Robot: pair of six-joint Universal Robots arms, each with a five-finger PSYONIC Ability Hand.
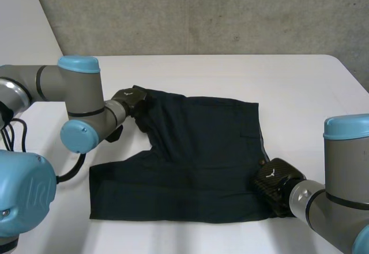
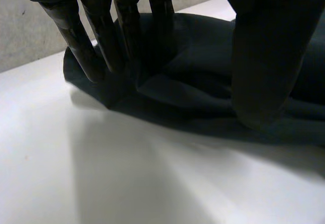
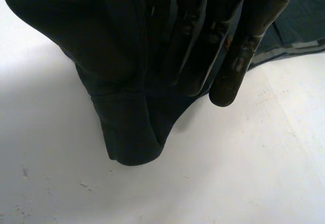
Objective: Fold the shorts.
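Observation:
Dark navy shorts (image 1: 196, 162) lie spread on the white table (image 1: 288, 81), waistband to the right and legs to the left. My left hand (image 1: 131, 99) is at the hem corner of the far leg. In the left wrist view its fingers (image 2: 101, 36) and thumb (image 2: 264, 56) press on the cloth (image 2: 193, 92), with a ridge of fabric gathered between them. My right hand (image 1: 275, 184) is at the near waistband corner. In the right wrist view its fingers (image 3: 238, 56) and thumb pinch the corner, and the cloth (image 3: 127, 132) hangs below them, just above the table.
A grey concrete wall (image 1: 230, 12) runs behind the table's far edge. The table's right edge (image 1: 351, 75) slants past my right arm. Bare tabletop lies beyond the shorts and to their left.

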